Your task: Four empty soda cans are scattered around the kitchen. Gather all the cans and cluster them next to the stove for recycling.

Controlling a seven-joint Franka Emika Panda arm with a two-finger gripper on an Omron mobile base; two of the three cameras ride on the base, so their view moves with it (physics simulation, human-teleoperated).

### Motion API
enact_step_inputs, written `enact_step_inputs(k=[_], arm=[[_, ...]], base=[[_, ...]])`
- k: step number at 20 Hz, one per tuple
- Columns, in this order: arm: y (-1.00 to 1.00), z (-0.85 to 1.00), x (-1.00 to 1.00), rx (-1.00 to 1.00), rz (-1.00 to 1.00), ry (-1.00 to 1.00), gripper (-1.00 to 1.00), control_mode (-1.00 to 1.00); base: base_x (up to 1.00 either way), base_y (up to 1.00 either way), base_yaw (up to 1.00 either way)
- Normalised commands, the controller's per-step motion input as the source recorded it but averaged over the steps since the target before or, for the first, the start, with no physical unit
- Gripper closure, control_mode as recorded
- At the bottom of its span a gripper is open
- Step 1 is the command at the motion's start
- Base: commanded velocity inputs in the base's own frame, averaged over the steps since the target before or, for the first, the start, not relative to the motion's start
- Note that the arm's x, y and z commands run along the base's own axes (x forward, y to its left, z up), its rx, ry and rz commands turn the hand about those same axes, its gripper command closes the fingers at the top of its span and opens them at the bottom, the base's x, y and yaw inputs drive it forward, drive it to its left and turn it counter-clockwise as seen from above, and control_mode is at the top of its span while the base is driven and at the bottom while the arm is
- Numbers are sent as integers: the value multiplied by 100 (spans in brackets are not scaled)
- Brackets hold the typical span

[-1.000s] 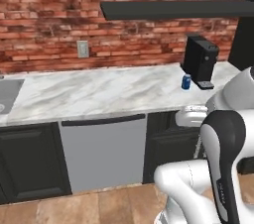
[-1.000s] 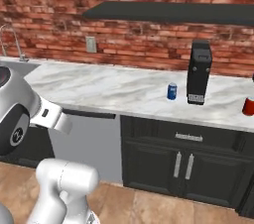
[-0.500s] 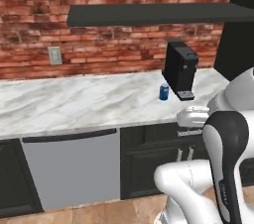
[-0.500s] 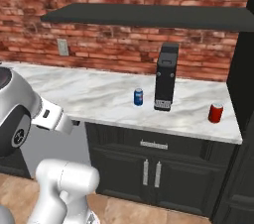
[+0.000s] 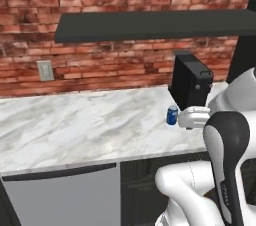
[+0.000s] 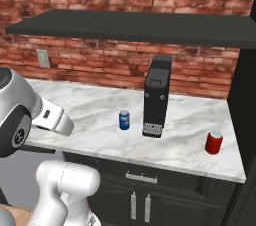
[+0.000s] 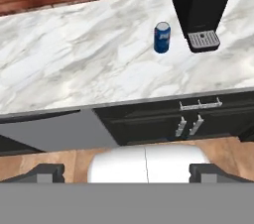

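White marble counter (image 6: pixel 90 115) runs under the red brick wall (image 6: pixel 125 65), dark shelf (image 6: pixel 130 25) overhead, dark cabinets (image 6: pixel 165 195) below. A black coffee machine (image 6: pixel 156 95) stands upright on the counter. Just beside it, apart, an upright blue soda can (image 6: pixel 124 119); a red soda can (image 6: pixel 214 142) sits well off on the machine's other side, near the counter's end. The gripper (image 7: pixel 126 171) is spread wide, empty, back from the counter edge.

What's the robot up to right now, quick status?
Gripper open, holding nothing. Blue can upright on the counter, beside the black machine. Red can further right. Nothing blocking the blue one.
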Motion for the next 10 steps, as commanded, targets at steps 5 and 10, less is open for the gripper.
enact_step_inputs(k=[5, 10], arm=[[0, 0, 0, 0, 0, 0, -100, 100], [0, 0, 0, 0, 0, 0, -100, 100]], base=[[61, -25, 0], [33, -36, 0]])
